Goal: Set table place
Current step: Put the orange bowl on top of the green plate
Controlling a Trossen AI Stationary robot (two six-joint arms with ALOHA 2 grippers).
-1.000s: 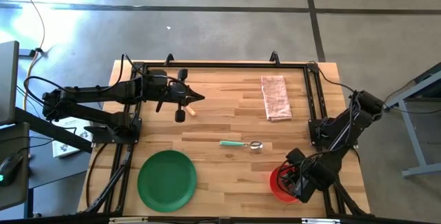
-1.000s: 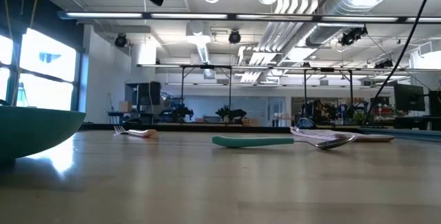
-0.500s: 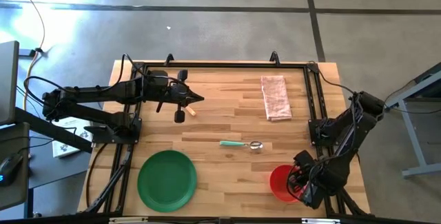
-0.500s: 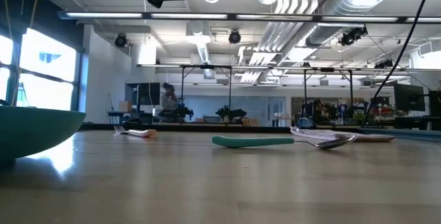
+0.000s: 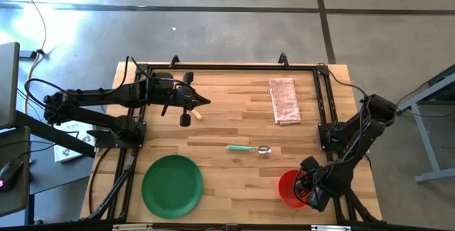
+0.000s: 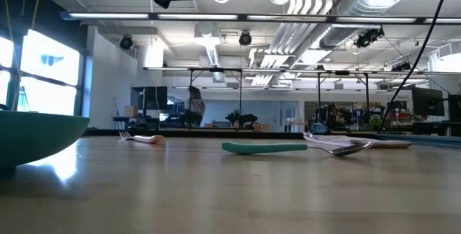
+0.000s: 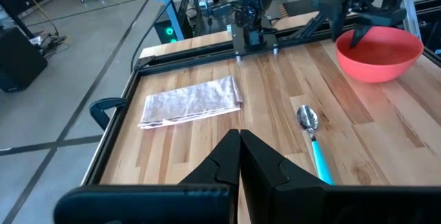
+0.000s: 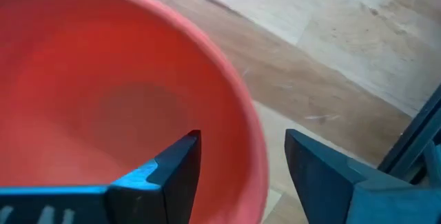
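A red bowl (image 5: pixel 290 188) stands on the wooden table (image 5: pixel 234 128) at the near right. My right gripper (image 5: pixel 307 187) is open at the bowl's right rim (image 8: pixel 256 148); one finger is inside the bowl and one outside, with gaps on both sides. A green plate (image 5: pixel 172 185) lies at the near left. A teal-handled spoon (image 5: pixel 249 149) lies at the middle, and a folded napkin (image 5: pixel 284 101) at the far right. A fork (image 5: pixel 198 115) lies under my left gripper (image 5: pixel 205 101), which is shut and empty above the far left.
A black rail frame (image 5: pixel 227 67) runs along the table's edges, close to the bowl on the right. Bare wood lies between the plate and the bowl, and around the spoon. A person moves about far off in the room behind, as the low view (image 6: pixel 194 104) shows.
My right gripper has drawn back from over the bowl toward the table's near right corner, then come back a little to the bowl's right rim. The bowl has stayed where it was.
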